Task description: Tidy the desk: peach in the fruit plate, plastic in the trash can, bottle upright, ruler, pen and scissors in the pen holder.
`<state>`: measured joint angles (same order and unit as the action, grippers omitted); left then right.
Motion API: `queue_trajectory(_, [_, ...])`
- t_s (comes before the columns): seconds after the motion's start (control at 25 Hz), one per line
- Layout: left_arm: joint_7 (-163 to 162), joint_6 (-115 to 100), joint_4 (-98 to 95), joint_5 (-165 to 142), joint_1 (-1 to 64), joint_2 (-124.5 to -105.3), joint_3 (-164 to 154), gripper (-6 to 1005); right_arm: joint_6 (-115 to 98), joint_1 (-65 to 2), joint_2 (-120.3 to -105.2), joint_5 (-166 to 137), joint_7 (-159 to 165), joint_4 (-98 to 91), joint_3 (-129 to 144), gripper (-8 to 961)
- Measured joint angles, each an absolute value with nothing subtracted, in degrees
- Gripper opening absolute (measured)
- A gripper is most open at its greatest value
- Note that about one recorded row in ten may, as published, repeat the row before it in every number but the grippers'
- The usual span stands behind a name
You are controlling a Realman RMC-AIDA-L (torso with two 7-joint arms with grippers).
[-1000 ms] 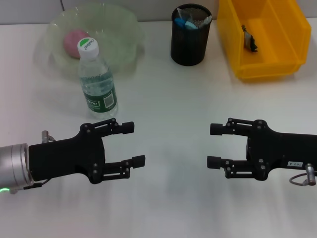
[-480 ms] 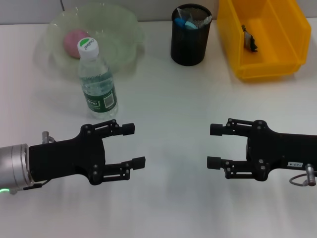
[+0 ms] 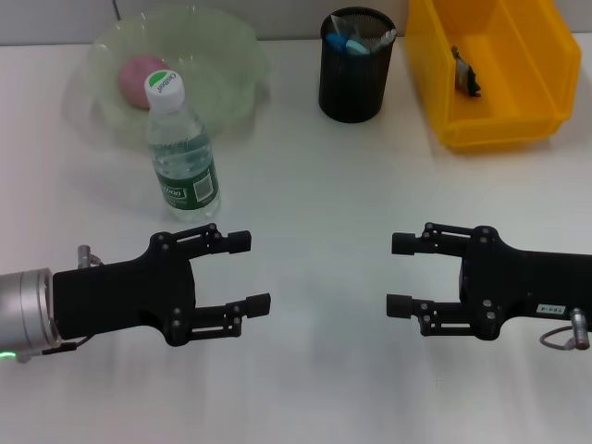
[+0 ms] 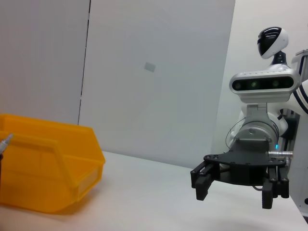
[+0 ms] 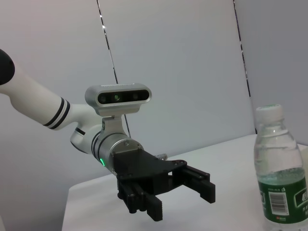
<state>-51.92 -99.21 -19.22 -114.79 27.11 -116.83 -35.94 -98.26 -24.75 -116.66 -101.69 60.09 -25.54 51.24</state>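
The pink peach [image 3: 139,70] lies in the pale green fruit plate [image 3: 231,42] at the back left of the desk [image 3: 314,176]. In front of the plate the bottle [image 3: 182,153] [image 5: 281,183] stands upright. The black mesh pen holder [image 3: 356,79] holds the blue scissors [image 3: 351,43] and a pen [image 3: 384,39]; I cannot pick out the ruler among them. A small crumpled plastic piece [image 3: 465,74] lies inside the yellow trash can [image 3: 490,120] [image 4: 48,168]. My left gripper [image 3: 252,270] [image 5: 178,199] and right gripper [image 3: 398,273] [image 4: 234,192] hover low near the front, facing each other, both open and empty.
A wide stretch of white tabletop lies between the two grippers and the objects at the back. A grey wall panel rises behind the table.
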Motion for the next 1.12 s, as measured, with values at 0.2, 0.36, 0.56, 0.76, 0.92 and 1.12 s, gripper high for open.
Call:
queue_trajectory(0.2, [-51.94, -99.23, -19.25, -114.79, 27.07, -116.82, -35.95, 786, -98.3, -24.69, -116.74, -101.69, 60.0, -25.48, 51.24, 760])
queue_trajectory(0.36, [-51.94, -99.14, -19.25, -114.79, 27.06, -116.82, -36.04, 786, -98.33, -24.7, -116.73, -101.69, 59.98, -25.48, 51.24, 759])
queue_trajectory(0.56, [-51.94, -98.98, -19.25, -114.79, 27.11, -116.85, -36.11, 786, -98.35, -24.7, -116.72, -101.69, 59.95, -25.49, 51.24, 759])
queue_trajectory(0.76, [-51.94, -99.18, -19.25, -114.78, 27.15, -116.89, -36.12, 786, -98.42, -24.78, -116.72, -101.71, 59.94, -25.49, 51.24, 759])
queue_trajectory(0.92, [-51.94, -99.23, -19.25, -114.78, 27.16, -116.85, -36.13, 786, -98.44, -24.79, -116.72, -101.74, 59.93, -25.49, 51.24, 759])
queue_trajectory(1.12, [-51.95, -99.24, -19.25, -114.78, 27.16, -116.83, -36.13, 786, -98.44, -24.94, -116.71, -101.78, 59.93, -25.66, 51.24, 759])
